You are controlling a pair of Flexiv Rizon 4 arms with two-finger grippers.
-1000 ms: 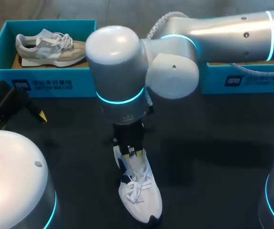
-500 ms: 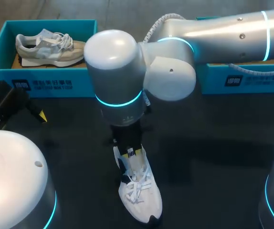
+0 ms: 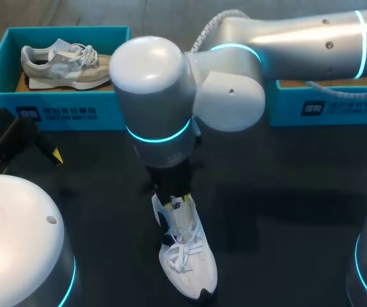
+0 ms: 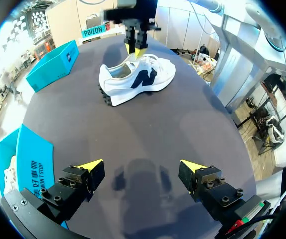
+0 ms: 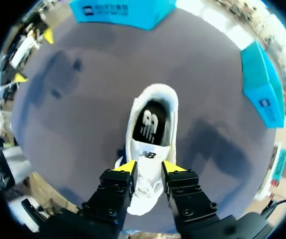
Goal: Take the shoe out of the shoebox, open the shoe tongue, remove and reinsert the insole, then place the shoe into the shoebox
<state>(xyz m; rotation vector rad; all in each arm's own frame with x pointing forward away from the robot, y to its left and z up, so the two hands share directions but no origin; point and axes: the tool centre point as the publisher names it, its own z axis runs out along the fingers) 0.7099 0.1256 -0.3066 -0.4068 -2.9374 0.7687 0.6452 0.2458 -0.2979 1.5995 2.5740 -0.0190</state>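
A white shoe (image 3: 187, 256) with a dark side logo stands on the dark table, toe toward the near edge. My right gripper (image 3: 175, 203) comes in from the right and hangs straight down over the shoe's tongue. In the right wrist view its fingers (image 5: 124, 168) stand slightly apart, so the right gripper (image 5: 149, 167) is open, with the raised tongue (image 5: 147, 154) just ahead between them. The dark insole (image 5: 150, 122) lies inside the shoe (image 5: 150, 107). My left gripper (image 4: 142, 167) is open and empty, far from the shoe (image 4: 138, 79), at the table's left (image 3: 23, 160).
A teal shoebox (image 3: 62, 105) at the back left holds a second, grey-and-white shoe (image 3: 65, 61). Another teal box (image 3: 327, 105) stands at the back right, partly behind my right arm. Bare dark table lies between the two grippers.
My right arm's wrist has shifted a little to the left above the shoe. The shoe and my left arm have kept still.
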